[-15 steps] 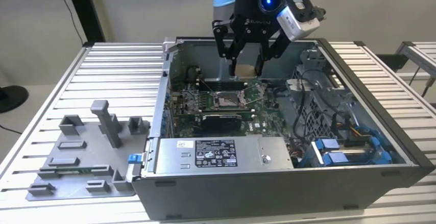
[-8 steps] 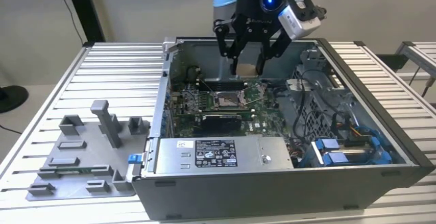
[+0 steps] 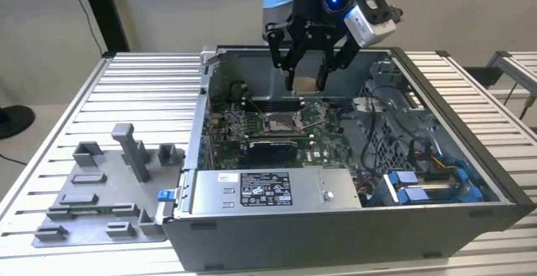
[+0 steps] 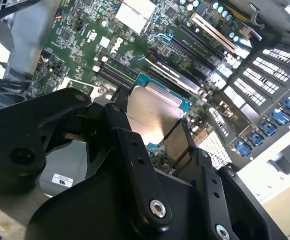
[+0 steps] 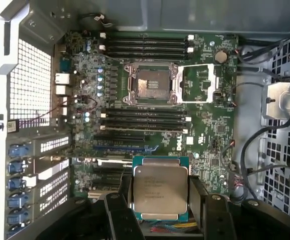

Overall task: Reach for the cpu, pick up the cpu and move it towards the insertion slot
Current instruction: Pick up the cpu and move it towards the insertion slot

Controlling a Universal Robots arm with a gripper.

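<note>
A: Going from the exterior view's left to its right: the grey fixture plate [image 3: 100,207] sits on the slatted table [image 3: 151,93], then the open computer case [image 3: 353,226], with the gripper [image 3: 306,78] hanging above the motherboard [image 3: 251,131] near the back wall.

B: What is it carrying?

A: The cpu [image 3: 305,85]. In the first wrist view the 2 black fingers [image 5: 117,210] are closed on opposite edges of the cpu [image 5: 160,190], its silvery top face bare between them. The second wrist view shows the same chip [image 4: 152,112] pinched by its sides.

B: And the insertion slot?

A: In the exterior view the insertion slot [image 3: 280,122] lies below and just left of the chip, well apart from it. In the first wrist view the insertion slot [image 5: 151,84] has its metal frame swung open, dark centre exposed, with memory sticks [image 5: 147,120] between it and the held cpu.

B: How would you expect the chip to handle?

A: Light, stiff and thin, I'd judge. The metal lid looks smooth, so likely slippery. The underside contacts are probably delicate, and so is the socket. Holding it by 2 opposite edges, as now, seems the right place; it should be kept level.
</note>
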